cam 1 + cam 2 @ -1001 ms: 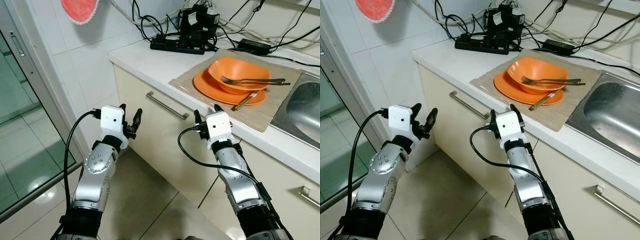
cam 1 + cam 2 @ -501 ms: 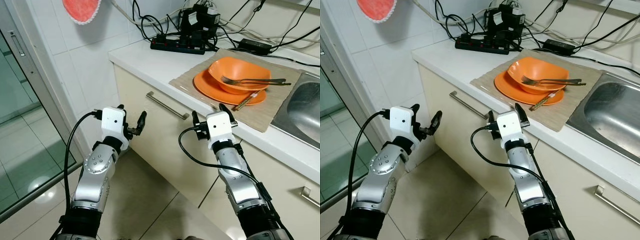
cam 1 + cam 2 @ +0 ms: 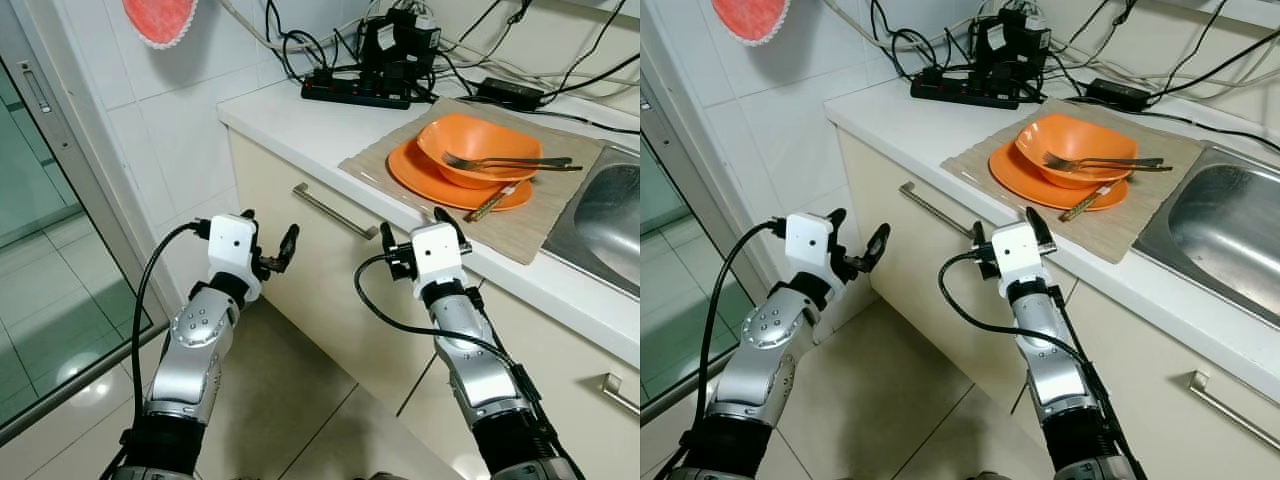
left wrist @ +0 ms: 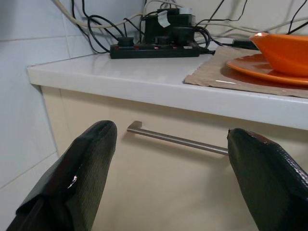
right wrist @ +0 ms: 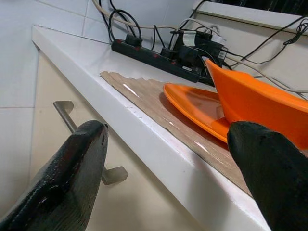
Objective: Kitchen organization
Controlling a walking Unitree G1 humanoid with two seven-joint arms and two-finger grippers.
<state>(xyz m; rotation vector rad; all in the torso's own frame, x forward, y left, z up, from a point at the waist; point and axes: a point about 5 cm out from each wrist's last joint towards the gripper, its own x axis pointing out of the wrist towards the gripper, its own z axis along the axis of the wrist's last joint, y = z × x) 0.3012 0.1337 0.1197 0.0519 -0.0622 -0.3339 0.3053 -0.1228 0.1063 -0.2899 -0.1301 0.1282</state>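
The white table (image 3: pixel 300 125) runs along the tiled wall, with cream drawer fronts beneath it. A tan woven mat (image 3: pixel 560 225) lies on it, just beside the steel sink (image 3: pixel 605 225) set into its surface. On the mat sits an orange plate (image 3: pixel 420 175), with an orange bowl (image 3: pixel 470 140) on the plate. Behind the mat, toward the wall, a black power strip (image 3: pixel 350 92) lies on the table among a tangle of black cables (image 3: pixel 560 95) and a black adapter (image 3: pixel 508 92).
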